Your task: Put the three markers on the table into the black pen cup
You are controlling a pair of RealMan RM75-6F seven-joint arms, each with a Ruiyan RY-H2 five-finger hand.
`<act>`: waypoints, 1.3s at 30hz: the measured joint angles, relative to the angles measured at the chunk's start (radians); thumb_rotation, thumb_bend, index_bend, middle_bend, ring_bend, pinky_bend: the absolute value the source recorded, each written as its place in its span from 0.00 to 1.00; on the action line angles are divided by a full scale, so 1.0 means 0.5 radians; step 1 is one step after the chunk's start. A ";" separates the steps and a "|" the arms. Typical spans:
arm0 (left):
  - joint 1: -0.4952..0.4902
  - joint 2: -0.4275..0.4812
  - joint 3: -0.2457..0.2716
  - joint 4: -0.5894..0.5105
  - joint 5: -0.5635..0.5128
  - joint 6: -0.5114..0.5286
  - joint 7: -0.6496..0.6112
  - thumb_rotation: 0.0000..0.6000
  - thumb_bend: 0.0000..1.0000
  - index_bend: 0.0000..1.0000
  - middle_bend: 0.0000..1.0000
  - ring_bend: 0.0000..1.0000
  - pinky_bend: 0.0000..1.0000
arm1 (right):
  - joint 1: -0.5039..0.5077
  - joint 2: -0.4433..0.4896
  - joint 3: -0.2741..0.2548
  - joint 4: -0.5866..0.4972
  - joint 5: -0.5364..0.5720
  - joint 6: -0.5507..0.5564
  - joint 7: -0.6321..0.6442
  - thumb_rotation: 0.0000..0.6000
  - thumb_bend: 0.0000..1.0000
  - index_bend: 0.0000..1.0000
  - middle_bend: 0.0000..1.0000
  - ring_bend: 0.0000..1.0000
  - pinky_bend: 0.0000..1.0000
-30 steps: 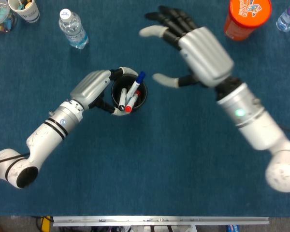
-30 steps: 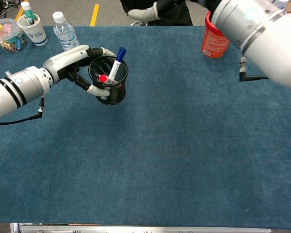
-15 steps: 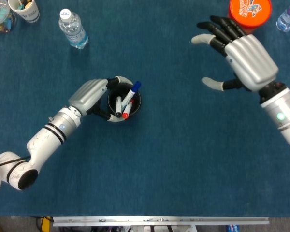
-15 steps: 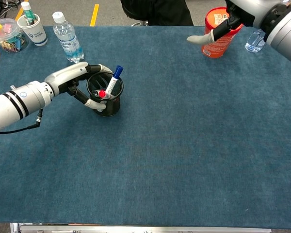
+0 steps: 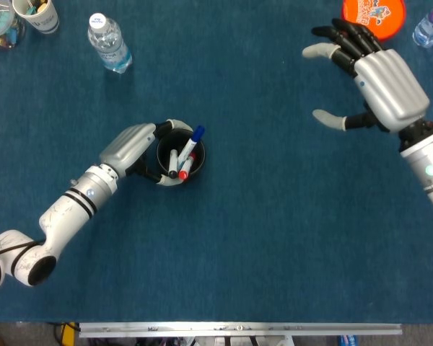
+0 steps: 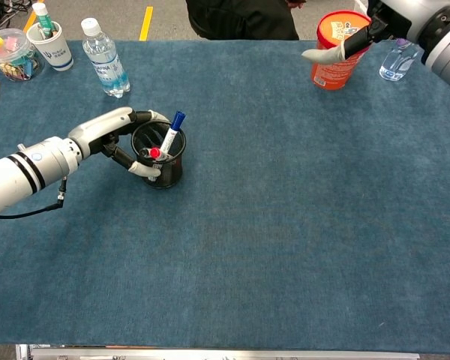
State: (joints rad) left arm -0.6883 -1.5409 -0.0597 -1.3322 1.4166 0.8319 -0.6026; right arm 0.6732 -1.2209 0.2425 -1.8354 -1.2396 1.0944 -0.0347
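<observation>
Left of centre on the blue worktop (image 5: 274,238), the black pen cup (image 5: 180,156) stands upright with the left robot hand (image 5: 133,148) wrapped around its wall, fingers curled to both sides of it. Three markers sit inside: the blue-capped marker (image 5: 191,146) leans out over the rim, the red-capped marker (image 5: 184,168) and the black-capped marker (image 5: 174,163) lie lower. No marker shows loose on the cloth, so the filling looks complete and the step in hand reads as steadying or setting down the cup. The right robot hand (image 5: 372,76) hangs spread wide and empty, well apart, near the orange cup (image 6: 336,46). Next should be loosening the left fingers gently and drawing away sideways, since a snag could tip the cup.
</observation>
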 measured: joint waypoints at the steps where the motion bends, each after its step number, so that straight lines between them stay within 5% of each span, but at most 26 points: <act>1: 0.000 -0.001 0.002 0.006 0.005 0.000 -0.006 1.00 0.15 0.23 0.36 0.33 0.29 | -0.003 -0.001 0.003 -0.001 0.002 0.003 0.005 0.96 0.16 0.27 0.14 0.05 0.08; 6: -0.005 0.010 0.019 0.009 0.047 -0.003 -0.042 1.00 0.15 0.09 0.21 0.20 0.26 | -0.014 -0.001 0.022 0.004 0.017 0.016 0.021 0.96 0.16 0.27 0.14 0.05 0.09; 15: -0.016 0.046 0.056 -0.017 0.135 0.037 -0.033 1.00 0.15 0.00 0.10 0.10 0.21 | -0.035 0.023 0.017 0.002 0.008 0.017 0.020 0.96 0.16 0.27 0.14 0.05 0.08; 29: 0.043 0.373 0.071 -0.279 0.207 0.236 0.091 1.00 0.15 0.00 0.09 0.08 0.19 | -0.157 0.193 -0.081 -0.042 -0.014 0.030 -0.031 1.00 0.23 0.27 0.17 0.05 0.09; 39: 0.247 0.516 0.016 -0.354 0.030 0.556 0.564 1.00 0.15 0.01 0.12 0.11 0.19 | -0.366 0.225 -0.278 -0.039 -0.052 0.197 -0.294 1.00 0.29 0.27 0.18 0.06 0.10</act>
State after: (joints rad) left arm -0.5647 -1.2830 -0.0517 -1.5094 1.4314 1.1099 -0.3205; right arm 0.4903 -1.1085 0.1033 -1.8548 -1.2658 1.1929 -0.1816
